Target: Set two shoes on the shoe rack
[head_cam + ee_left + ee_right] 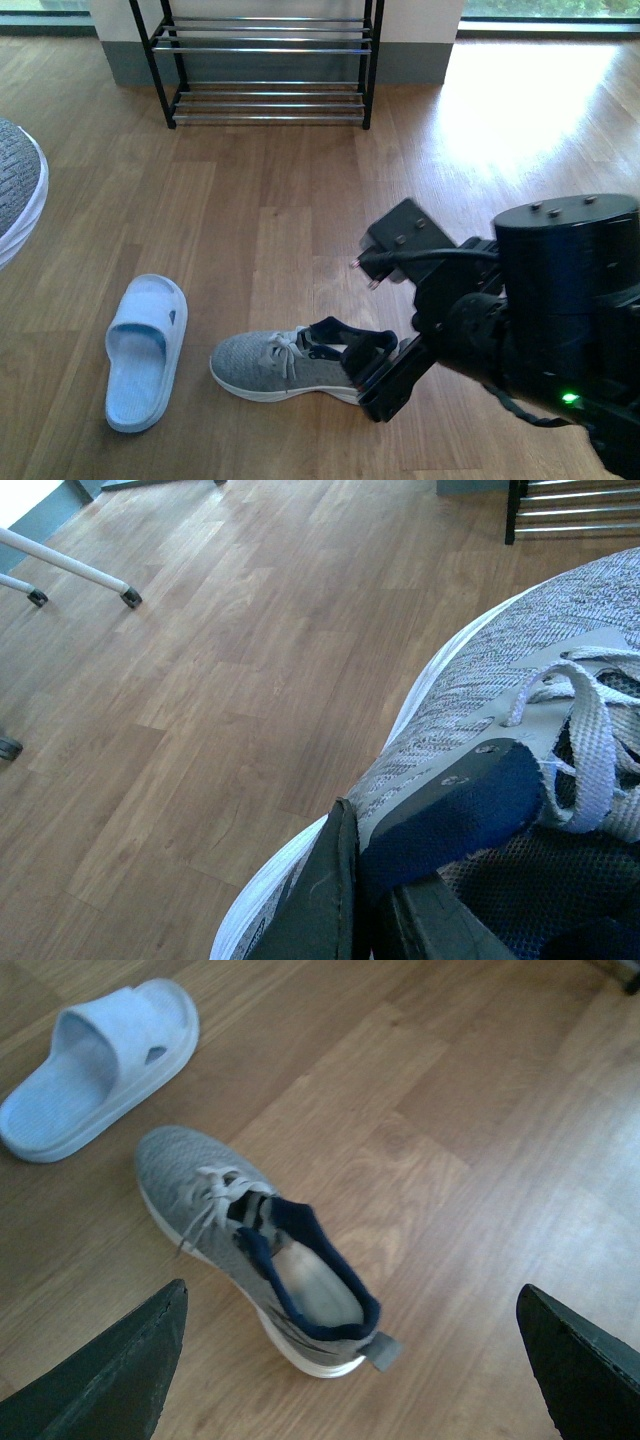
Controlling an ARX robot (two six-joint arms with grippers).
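One grey sneaker (275, 363) lies on the wooden floor, toe pointing left. My right gripper (388, 372) hovers at its heel, open. In the right wrist view this sneaker (250, 1245) sits between and beyond the wide-apart fingers (120, 1380), heel nearest the gripper (350, 1295). The other grey sneaker (18, 190) shows at the front view's left edge, raised off the floor. My left gripper (365, 885) is shut on that sneaker (480, 710) at its navy collar. The shoe rack (268, 60) stands against the far wall; only its lower shelves show.
A light blue slipper (145, 350) lies left of the floor sneaker, also seen as the slipper (100, 1060) from the right wrist. White legs on casters (75, 572) stand to one side of the left arm. Bright sunlight falls on the floor (520, 110).
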